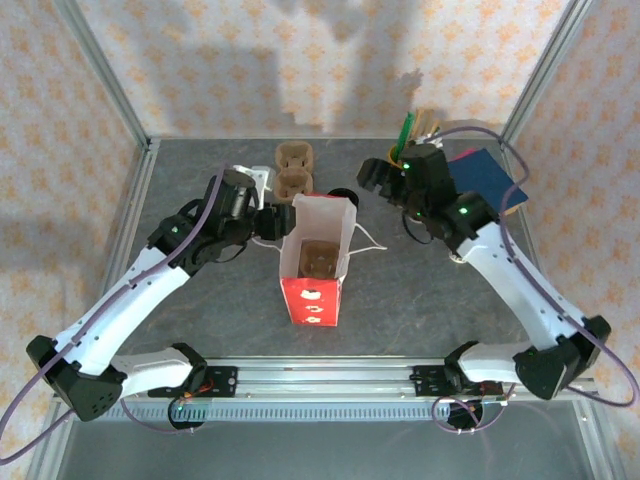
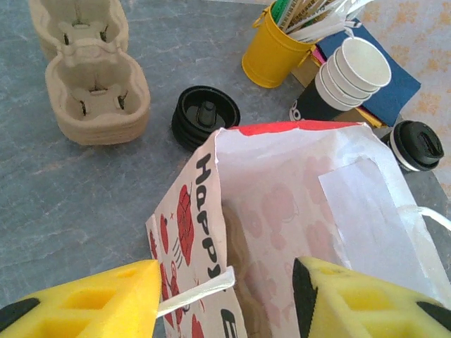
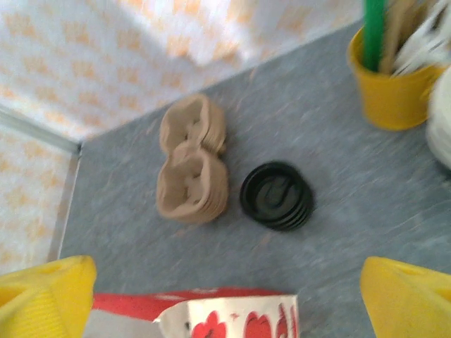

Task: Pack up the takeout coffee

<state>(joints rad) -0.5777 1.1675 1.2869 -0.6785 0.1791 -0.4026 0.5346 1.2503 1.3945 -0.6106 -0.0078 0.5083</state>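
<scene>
The takeout coffee, a dark cup with a round black lid, stands on the table to the right of the bag, at the right edge of the left wrist view. The red-and-white paper bag stands upright and open mid-table, with a brown pulp carrier at its bottom. My left gripper is open, its yellow fingers straddling the bag's left wall and a white handle strip. My right gripper hangs wide open to the right of the bag, holding nothing.
Behind the bag sit a stack of pulp cup carriers and a stack of black lids. At the back right are a yellow cup of sticks and straws, stacked white cups and a blue pad. Metal frame posts line the sides.
</scene>
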